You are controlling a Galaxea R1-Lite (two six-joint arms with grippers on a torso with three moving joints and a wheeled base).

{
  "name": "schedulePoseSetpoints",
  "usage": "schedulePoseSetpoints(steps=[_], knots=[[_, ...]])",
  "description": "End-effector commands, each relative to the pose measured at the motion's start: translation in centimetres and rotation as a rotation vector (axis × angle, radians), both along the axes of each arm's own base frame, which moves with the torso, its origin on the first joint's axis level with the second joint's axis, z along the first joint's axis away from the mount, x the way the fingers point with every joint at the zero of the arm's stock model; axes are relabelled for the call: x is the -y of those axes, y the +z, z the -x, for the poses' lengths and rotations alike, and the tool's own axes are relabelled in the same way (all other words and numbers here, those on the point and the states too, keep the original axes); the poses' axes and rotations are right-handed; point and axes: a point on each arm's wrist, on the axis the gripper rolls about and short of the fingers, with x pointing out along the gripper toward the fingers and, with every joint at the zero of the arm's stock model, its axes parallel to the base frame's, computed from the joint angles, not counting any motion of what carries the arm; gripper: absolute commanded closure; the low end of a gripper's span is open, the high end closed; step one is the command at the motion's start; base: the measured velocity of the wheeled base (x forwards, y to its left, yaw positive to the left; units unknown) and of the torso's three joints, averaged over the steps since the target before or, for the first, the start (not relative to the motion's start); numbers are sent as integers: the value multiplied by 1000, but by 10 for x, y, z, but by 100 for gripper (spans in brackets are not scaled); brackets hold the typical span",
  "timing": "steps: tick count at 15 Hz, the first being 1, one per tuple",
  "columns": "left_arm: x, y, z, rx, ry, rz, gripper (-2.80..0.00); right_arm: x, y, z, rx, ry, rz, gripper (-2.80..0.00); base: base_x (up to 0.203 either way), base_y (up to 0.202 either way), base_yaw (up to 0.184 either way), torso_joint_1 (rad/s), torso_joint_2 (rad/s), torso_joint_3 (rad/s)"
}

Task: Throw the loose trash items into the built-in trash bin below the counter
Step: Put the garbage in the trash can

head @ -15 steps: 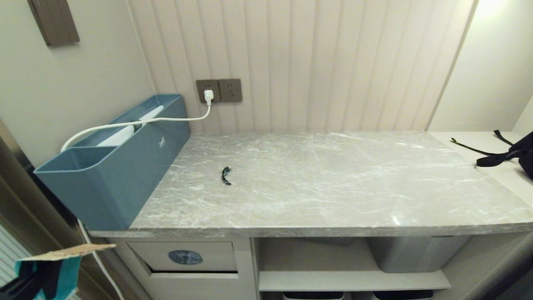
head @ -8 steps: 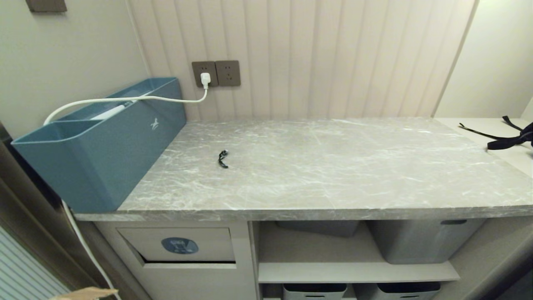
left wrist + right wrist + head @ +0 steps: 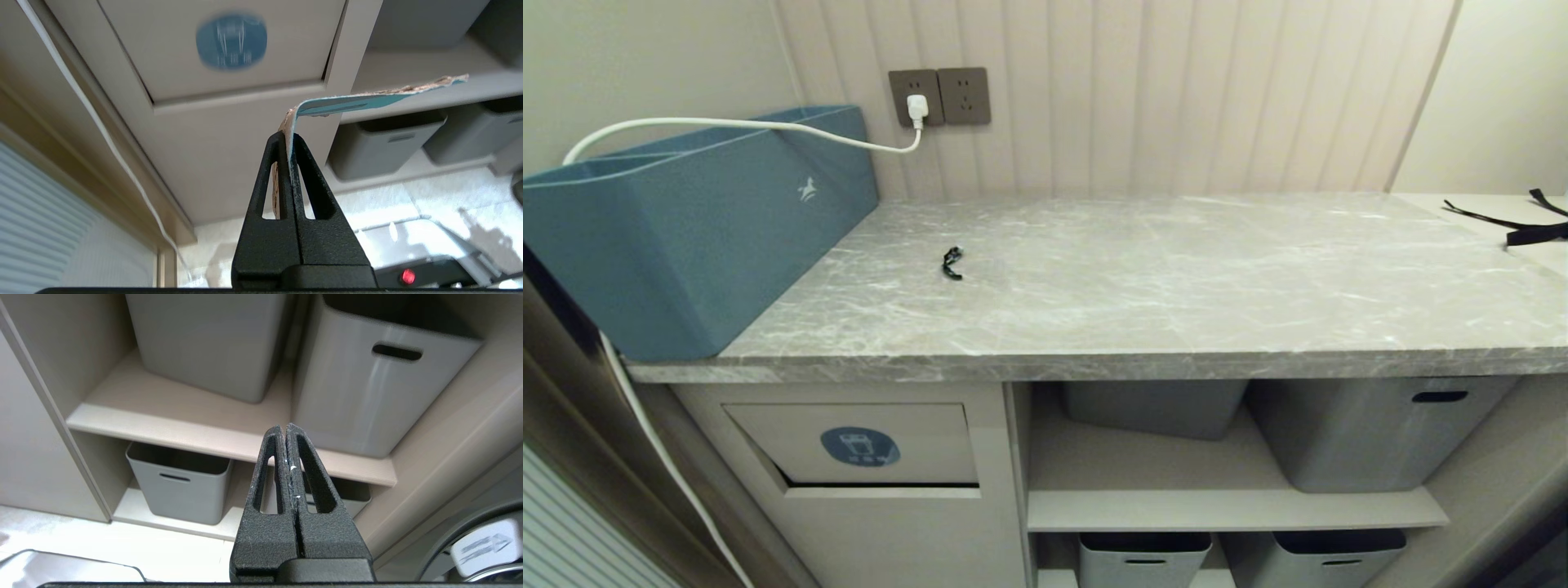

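My left gripper (image 3: 289, 138) is shut on a torn piece of turquoise cardboard (image 3: 367, 100), one of the loose trash items. The piece bends over the fingertips and sticks out sideways. It hangs low in front of the cabinet, below and to the right of the built-in trash bin's flap (image 3: 171, 53) with its blue oval sticker (image 3: 231, 41). In the head view the bin (image 3: 792, 433) sits under the left end of the grey marble counter (image 3: 1176, 278), its flap slightly ajar. Neither arm shows there. My right gripper (image 3: 284, 428) is shut and empty, facing the shelves.
A large grey-blue box (image 3: 686, 237) stands at the counter's left end, with a white cable (image 3: 662, 465) hanging down beside the bin. A small black scrap (image 3: 951, 263) lies on the counter. Grey tubs (image 3: 1372, 433) fill the shelves right of the bin.
The head camera has sunk, so the counter and cabinet have slid up in the picture. The turquoise piece seen at the lower left edge a second ago has dropped out of that view.
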Motion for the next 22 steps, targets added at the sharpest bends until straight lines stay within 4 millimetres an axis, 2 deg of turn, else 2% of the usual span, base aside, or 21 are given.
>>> schedulePoseSetpoints(steps=[1, 6, 11, 14, 18, 22], knots=[[0, -1, -2, -43, 2, -9, 0, 0, 0, 0, 0, 3, 0, 0, 0, 0, 0, -207, 481, 286], [0, 4, -6, -102, 96, -16, 0, 0, 0, 0, -1, -2, -13, 0, 0, 0, 0, -180, 471, 286], [3, 17, -13, -69, 23, 15, 0, 0, 0, 0, -3, -4, -18, 0, 0, 0, 0, -151, 454, 304], [5, 32, -31, -105, 22, 72, 0, 0, 0, 0, -3, -4, -19, 0, 0, 0, 0, -99, 387, 280], [10, 51, -66, -118, -36, 177, 0, 0, 0, 0, -3, -3, -19, 0, 0, 0, 0, -14, 77, 57], [16, 50, -98, -169, -133, 214, 0, 0, 0, 0, -3, -5, -25, 0, 0, 0, 0, 1, 3, 7]])
